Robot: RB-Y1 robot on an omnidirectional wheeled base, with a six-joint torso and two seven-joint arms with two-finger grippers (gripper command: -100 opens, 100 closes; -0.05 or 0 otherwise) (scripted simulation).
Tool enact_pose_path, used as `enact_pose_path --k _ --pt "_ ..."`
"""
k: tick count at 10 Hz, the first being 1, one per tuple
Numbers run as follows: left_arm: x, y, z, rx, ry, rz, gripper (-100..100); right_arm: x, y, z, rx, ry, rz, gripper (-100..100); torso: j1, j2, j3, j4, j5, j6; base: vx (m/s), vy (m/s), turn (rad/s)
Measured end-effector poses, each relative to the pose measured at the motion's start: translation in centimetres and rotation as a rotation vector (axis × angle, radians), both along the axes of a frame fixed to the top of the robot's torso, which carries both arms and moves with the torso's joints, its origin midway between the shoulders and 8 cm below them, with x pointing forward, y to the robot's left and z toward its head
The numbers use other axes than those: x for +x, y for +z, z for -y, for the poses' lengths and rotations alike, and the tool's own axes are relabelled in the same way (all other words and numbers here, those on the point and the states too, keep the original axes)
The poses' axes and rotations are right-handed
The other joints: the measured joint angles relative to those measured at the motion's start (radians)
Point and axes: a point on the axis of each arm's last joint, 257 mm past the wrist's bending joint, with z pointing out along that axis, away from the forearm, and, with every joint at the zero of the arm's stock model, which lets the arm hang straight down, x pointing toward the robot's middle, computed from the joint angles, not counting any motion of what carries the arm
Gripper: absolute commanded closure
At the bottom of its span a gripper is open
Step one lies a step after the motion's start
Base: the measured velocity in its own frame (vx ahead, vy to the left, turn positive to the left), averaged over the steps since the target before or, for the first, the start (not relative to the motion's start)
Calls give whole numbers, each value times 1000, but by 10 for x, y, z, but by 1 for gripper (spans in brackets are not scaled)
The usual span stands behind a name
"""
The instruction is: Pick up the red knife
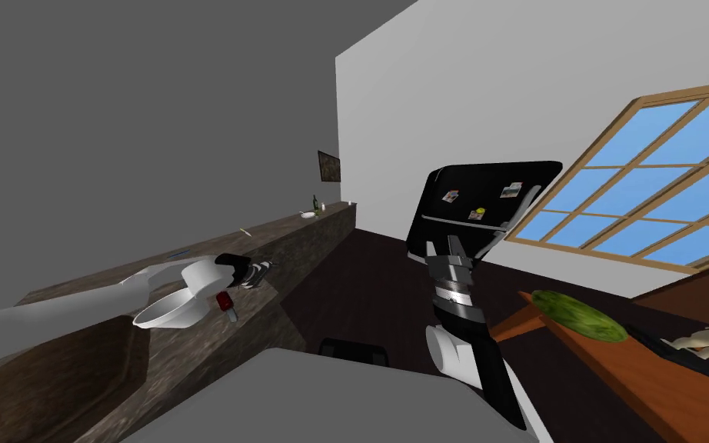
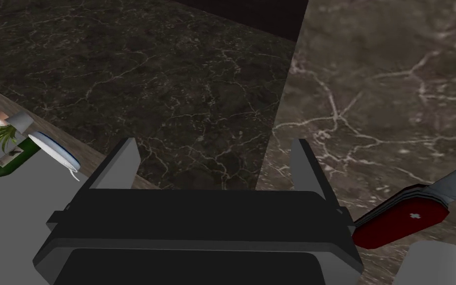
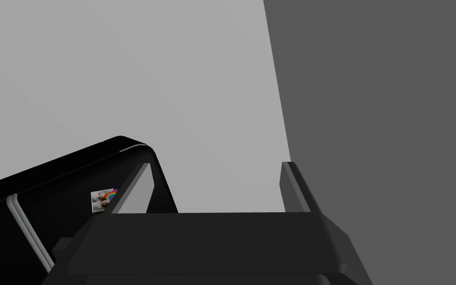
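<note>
The left hand (image 2: 213, 143) hovered over a dark, white-veined stone desk (image 2: 380, 99), its two grey fingers spread wide with nothing between them. The knife (image 2: 402, 222) lay flat on the desk outside the hand's grasp, beside its black palm, behind the fingertips and just past the outer side of one finger. It was a pocket knife with a red handle marked by a small white cross, and a grey blade stuck out of the end farther from the hand.

It looked small, light and stiff. The handle seemed smooth and sat low on hard stone, so it would probably slide or spin if a finger nudged it. The best hold was likely across the narrow width of the red handle near its middle, well clear of the blade. For that, the hand would have to draw back and shift sideways until the handle sat between the fingers.

Far ahead of the hand along the desk stood a green bottle (image 2: 4, 166) and a white plate (image 2: 54, 151).

From the head, the left hand (image 1: 257, 271) reached over the desk (image 1: 307, 238), with the knife (image 1: 224, 301) just below its wrist. The right hand (image 1: 447, 250) was raised, fingers spread and empty, in front of a black fridge (image 1: 484, 208). Beyond the right hand were grey walls, a dark floor, and a wood-framed window (image 1: 653, 177) showing blue sky.
</note>
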Motion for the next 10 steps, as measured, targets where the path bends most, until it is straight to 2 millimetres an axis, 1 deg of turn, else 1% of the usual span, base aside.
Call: enact_pose_path --k 1,2,3,4,5,7,8,9,10 --pt "-13 -9 -10 16 21 -39 -100 0 0 0 0 0 0 0 1 1 0 0 0 0 -55 41 -71" --pt "-19 -12 -17 23 37 -61 -100 0 0 0 0 0 0 0 1 1 0 0 0 0 -75 47 -100" --pt "-30 -16 -31 35 61 -98 -100 0 0 0 0 0 0 0 2 2 1 0 0 0 -119 55 -244" --pt "-50 -20 -46 54 89 -149 -100 0 0 0 0 0 0 0 2 4 2 1 0 0 -129 71 -216" --pt "-65 -26 -56 67 120 -193 -100 0 0 0 0 0 0 0 3 5 3 1 1 0 -73 54 -40" --pt "-84 -34 -74 79 161 -247 -100 0 0 0 0 0 0 0 2 1 1 0 1 0 -44 36 -119" --pt "-105 -38 -84 89 181 -290 -100 0 0 0 0 0 0 0 2 1 0 0 0 0 -34 31 -60" --pt "-108 -40 -86 87 192 -299 -100 0 0 0 0 0 0 0 1 0 0 0 0 0 -26 32 -135" --pt "-120 -45 -92 87 217 -334 -100 0 0 0 0 0 0 0 1 -1 -1 0 0 0 -14 34 -181"
